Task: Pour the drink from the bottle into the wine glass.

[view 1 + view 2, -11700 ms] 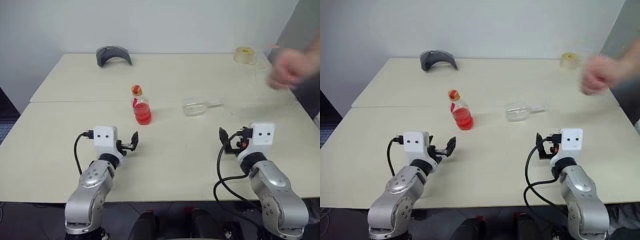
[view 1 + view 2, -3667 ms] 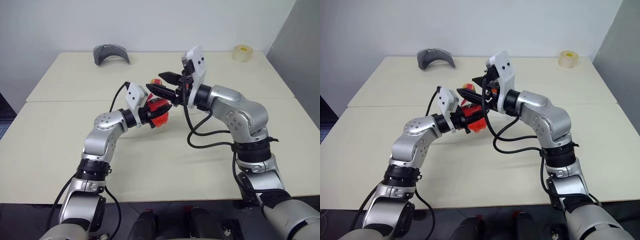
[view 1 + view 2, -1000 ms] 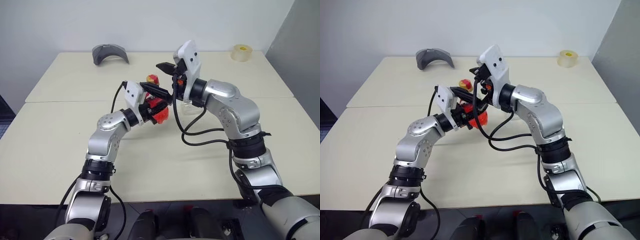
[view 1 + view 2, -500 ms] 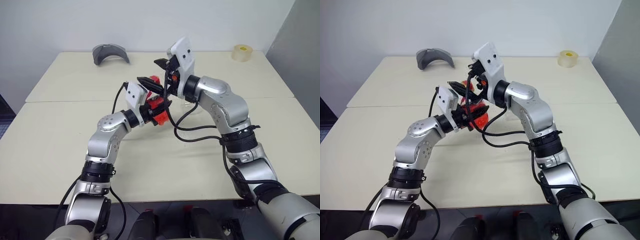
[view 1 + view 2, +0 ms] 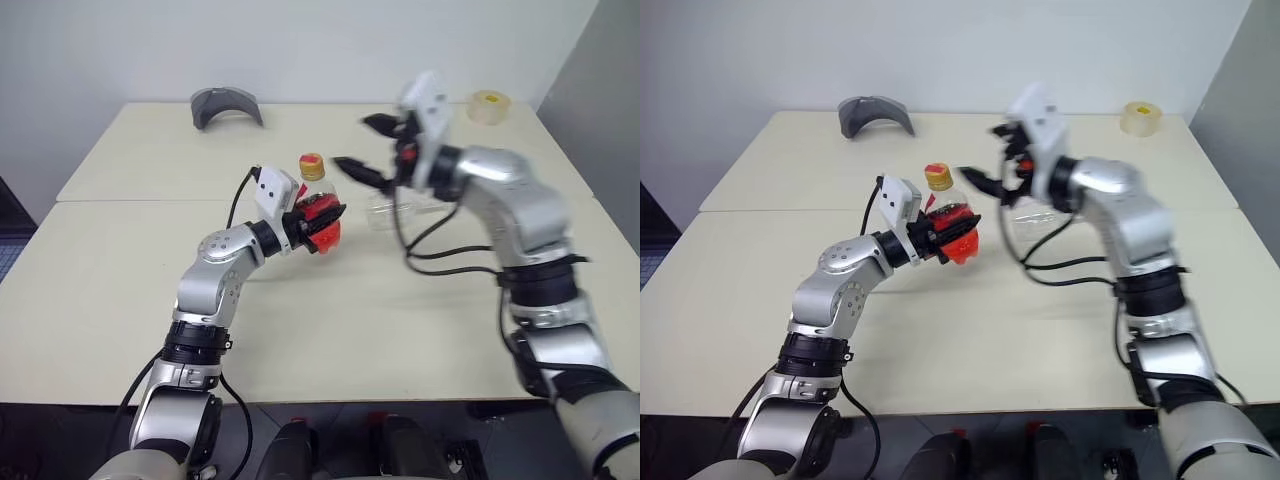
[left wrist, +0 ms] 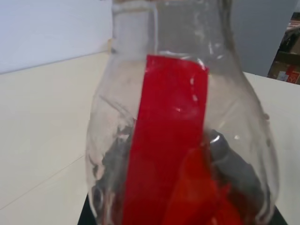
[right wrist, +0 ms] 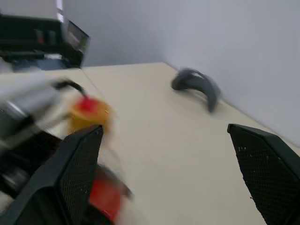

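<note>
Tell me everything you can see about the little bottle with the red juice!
The bottle is small, clear plastic, round-bodied with a narrow neck and a yellowish cap that is on. Red drink sits low inside, and a red strip runs down its side. It stands nearly upright above the table, held in the left claw.

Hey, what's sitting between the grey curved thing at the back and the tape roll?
Nothing: in the left eye view, only bare table and my raised right claw show between the grey curved piece and the tape roll.
</note>
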Controlling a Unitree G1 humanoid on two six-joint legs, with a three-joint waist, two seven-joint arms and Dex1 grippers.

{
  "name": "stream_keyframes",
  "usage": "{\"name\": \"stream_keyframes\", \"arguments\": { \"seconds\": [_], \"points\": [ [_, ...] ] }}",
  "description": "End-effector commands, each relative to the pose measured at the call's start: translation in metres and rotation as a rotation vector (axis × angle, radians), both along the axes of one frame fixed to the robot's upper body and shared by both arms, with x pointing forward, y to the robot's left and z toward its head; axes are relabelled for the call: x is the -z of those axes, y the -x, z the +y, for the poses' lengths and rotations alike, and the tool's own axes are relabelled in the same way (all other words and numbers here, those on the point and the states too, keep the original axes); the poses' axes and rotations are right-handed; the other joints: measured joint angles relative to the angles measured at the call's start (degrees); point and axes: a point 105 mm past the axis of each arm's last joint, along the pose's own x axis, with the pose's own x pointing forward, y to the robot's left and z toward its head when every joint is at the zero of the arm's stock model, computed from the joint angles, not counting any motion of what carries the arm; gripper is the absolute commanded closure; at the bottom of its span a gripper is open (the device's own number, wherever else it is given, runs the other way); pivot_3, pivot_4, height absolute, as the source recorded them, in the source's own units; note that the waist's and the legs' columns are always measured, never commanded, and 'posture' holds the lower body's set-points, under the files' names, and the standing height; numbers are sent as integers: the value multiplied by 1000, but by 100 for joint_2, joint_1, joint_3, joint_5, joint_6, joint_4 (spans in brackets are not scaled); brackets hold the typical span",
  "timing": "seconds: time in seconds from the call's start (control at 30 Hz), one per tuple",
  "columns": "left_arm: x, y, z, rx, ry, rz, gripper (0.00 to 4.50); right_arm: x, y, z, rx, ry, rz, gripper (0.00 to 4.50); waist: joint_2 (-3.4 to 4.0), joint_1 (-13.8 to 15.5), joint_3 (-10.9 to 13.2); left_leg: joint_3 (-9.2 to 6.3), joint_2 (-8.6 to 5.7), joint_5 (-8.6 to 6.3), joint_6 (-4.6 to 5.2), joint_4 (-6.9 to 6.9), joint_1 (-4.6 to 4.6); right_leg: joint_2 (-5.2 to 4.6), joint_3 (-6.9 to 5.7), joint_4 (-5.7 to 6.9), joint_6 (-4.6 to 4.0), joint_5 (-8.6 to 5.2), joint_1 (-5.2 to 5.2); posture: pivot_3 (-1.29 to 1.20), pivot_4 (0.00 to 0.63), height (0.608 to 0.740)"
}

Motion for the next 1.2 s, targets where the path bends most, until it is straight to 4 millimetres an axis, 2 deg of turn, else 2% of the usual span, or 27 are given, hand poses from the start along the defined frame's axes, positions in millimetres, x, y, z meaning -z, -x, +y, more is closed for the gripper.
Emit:
{"name": "stream_keyframes", "arguments": {
  "seconds": [0.03, 0.13, 0.33, 0.53, 0.8, 1.2],
  "points": [
    [-28, 5, -3, 25, 28, -106, 3209, -4, 9, -8, -4, 12, -17, 0, 0, -20, 0, 2, 0, 0, 1, -1, 2, 0, 3, 2, 0, 0, 0, 0, 150, 740],
    [-28, 5, -5, 29, 31, -106, 3210, 1, 13, -7, -20, 21, 1, 0, 0, -81, 0, 6, 8, -2, 4, -6, 4, 7, 5, 7, 0, 0, -4, 0, 150, 740],
    [-29, 5, -8, 41, 31, -106, 3215, -6, 26, 33, -155, -46, 19, 0, 1, -105, 0, 7, 14, -2, 3, -6, 4, 11, 5, 8, 0, 0, -6, 0, 150, 740],
    [-30, 5, -7, 42, 27, -109, 3217, -19, 21, 60, -196, -98, -2, 0, 0, -52, 0, 5, 10, 1, -1, -3, 3, 8, 4, 7, 0, 0, -6, 0, 150, 740],
    [-30, 4, -4, 32, 18, -111, 3223, -23, 15, 73, -237, -126, -13, 0, 1, -50, 0, 5, 6, 1, -2, -2, 4, 5, 4, 7, 0, 0, -6, 0, 150, 740],
    [-28, 2, -5, 39, 12, -112, 3223, -11, 37, 89, -399, -121, 35, 0, 1, -52, 0, 5, 7, 1, -1, -2, 3, 5, 3, 7, 0, 0, -6, 0, 150, 740]
  ]
}}
